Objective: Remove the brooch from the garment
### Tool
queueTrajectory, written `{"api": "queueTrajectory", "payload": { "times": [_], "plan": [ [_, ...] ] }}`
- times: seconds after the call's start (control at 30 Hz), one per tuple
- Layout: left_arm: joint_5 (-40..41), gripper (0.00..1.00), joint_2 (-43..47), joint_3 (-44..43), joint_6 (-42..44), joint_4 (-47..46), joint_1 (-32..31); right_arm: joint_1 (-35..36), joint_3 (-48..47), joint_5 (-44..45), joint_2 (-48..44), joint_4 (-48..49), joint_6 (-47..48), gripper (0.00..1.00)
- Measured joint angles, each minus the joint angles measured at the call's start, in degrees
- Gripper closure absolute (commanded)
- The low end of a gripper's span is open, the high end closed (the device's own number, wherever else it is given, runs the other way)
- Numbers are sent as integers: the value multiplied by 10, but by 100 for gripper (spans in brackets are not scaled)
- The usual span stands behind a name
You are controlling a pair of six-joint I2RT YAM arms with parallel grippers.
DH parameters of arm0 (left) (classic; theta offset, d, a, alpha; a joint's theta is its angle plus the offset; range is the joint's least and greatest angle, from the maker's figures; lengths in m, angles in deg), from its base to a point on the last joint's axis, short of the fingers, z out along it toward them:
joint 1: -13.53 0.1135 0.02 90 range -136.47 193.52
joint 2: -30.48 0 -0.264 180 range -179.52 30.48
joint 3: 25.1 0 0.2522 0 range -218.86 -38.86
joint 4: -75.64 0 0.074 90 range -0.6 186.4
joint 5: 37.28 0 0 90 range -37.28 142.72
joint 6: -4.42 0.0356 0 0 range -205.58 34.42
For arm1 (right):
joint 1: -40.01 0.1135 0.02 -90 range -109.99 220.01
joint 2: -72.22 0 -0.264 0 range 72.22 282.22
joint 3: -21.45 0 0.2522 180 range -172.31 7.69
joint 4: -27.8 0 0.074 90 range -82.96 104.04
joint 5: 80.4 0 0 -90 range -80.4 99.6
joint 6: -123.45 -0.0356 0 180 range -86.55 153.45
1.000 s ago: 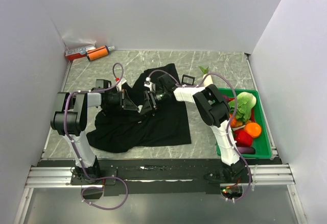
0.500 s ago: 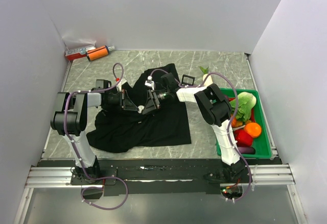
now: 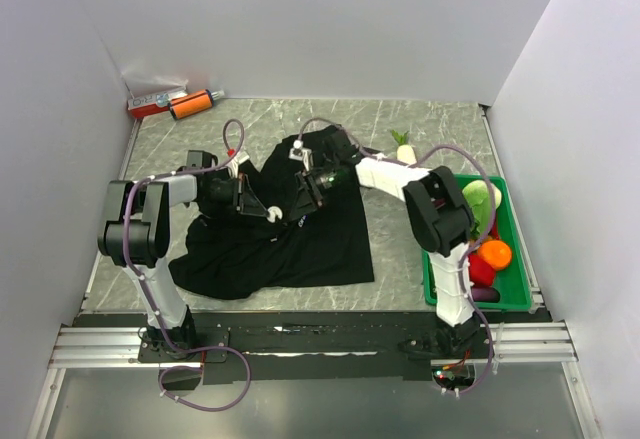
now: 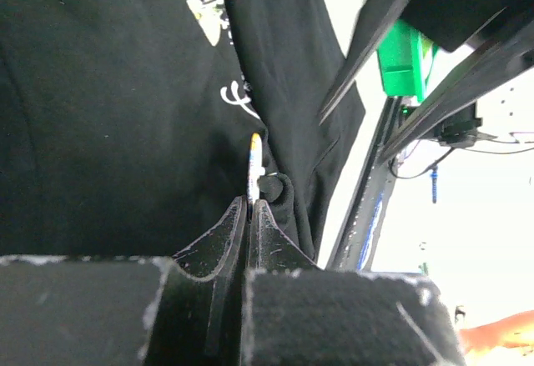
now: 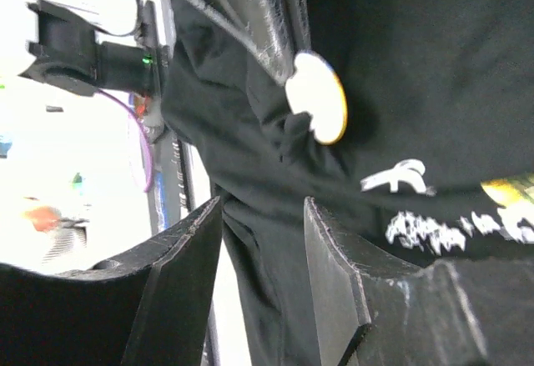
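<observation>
Left claw [image 4: 250, 203] is pressed flat together, tips right up against the brooch [image 4: 254, 166], which I'm seeing edge-on from that wrist. Honestly can't tell if I've got its rim in there or just a bit of cloth. Right claw [image 5: 263, 208] is spread, with the black T-shirt [image 5: 434, 66] lying beyond the empty gap between its fingers. The brooch is just past those tips: a pale round disc with a goldish edge, on the cloth beside the white swirls [image 5: 400, 174] of the print. From above, the T-shirt lies across the middle of the table [image 3: 420, 124], both claws meet over it, and the brooch sits between them.
</observation>
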Motion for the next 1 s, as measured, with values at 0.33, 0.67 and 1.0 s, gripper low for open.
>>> {"api": "queueTrajectory", "payload": {
  "times": [0.33, 0.67, 1.0],
  "plan": [
    [49, 99, 1, -59, 84, 102, 2, -31, -21, 89, -68, -171, 200, 52],
    [98, 99, 25, -117, 156, 209, 2, -35, 30, 231, -110, -196, 296, 72],
    [179, 99, 30, -164, 225, 277, 2, -35, 63, 326, -99, -197, 325, 82]
  ]
}}
